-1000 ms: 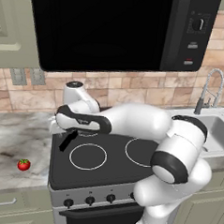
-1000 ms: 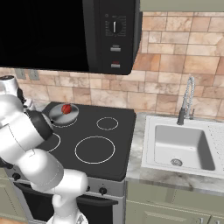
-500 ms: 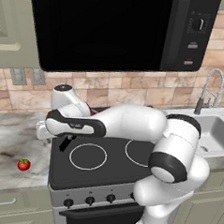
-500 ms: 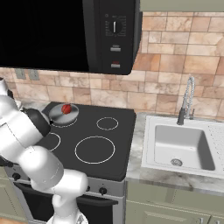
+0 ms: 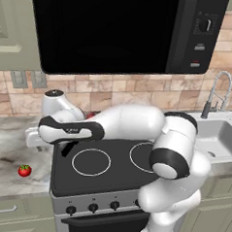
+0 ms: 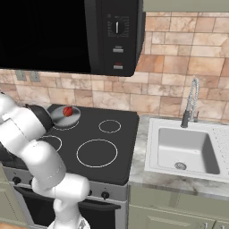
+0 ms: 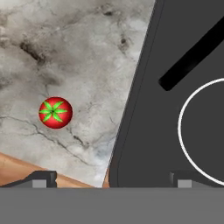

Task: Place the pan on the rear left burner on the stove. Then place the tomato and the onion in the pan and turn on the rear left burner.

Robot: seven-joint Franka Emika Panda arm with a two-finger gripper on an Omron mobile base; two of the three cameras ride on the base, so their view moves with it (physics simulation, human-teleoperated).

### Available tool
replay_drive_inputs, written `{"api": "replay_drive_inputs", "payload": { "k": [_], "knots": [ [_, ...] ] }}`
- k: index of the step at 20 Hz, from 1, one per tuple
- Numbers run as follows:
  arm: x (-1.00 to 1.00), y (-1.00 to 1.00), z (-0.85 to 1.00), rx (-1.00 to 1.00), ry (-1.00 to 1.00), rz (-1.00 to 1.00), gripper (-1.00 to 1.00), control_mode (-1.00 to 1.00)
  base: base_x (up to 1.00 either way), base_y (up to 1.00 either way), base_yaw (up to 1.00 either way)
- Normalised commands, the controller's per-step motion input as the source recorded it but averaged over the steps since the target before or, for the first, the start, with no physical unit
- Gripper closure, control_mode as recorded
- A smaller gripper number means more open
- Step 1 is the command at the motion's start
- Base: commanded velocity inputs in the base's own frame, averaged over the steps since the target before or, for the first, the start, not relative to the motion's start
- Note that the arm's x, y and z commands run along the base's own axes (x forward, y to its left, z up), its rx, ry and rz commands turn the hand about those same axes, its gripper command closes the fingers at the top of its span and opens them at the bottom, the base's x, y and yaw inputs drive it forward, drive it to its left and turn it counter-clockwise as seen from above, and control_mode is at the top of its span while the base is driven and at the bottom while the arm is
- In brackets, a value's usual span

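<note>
Hand view looks straight down on the tomato (image 7: 55, 112), a small glossy red ball with a green star of leaves on top, lying alone on the grey marbled table (image 7: 78, 57) well clear of the stove's (image 7: 175, 131) left edge. The end effector (image 7: 113, 178) hangs above with its two dark tips spread wide and nothing between them; one tip is over the table, the other over the black glass. A straight black handle crosses the glass near a white circle outline. From the left base camera the tomato (image 5: 24, 170) sits near the table's front edge, left of the stove (image 5: 109, 178). From the right base camera the pan (image 6: 65, 116), shiny grey and round, rests at the stove's rear left corner with the plain red-pink onion (image 6: 67, 111) inside it.
</note>
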Motion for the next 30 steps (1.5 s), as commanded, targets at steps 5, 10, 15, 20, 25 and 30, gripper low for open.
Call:
{"api": "replay_drive_inputs", "payload": {
  "k": [5, 10, 15, 20, 25, 30],
  "knots": [
    [-0.04, 0.35, -0.01, 0.00, 0.04, 0.00, -1.00, -1.00, 0.00, 0.00, 0.00],
    [-0.06, 0.35, -0.14, 0.00, 0.03, 0.00, -1.00, -1.00, 0.00, 0.00, 0.00],
    [0.00, 0.34, -0.24, 0.00, 0.00, 0.00, -1.00, -1.00, 0.00, 0.00, 0.00],
    [0.00, 0.29, -0.20, 0.00, 0.00, 0.00, -1.00, -1.00, 0.00, 0.00, 0.00],
    [0.00, 0.24, -0.11, 0.00, 0.00, 0.00, -1.00, -1.00, 0.00, 0.00, 0.00],
    [0.00, 0.17, -0.08, 0.00, 0.00, 0.00, -1.00, -1.00, 0.00, 0.00, 0.00]
  ]
}}
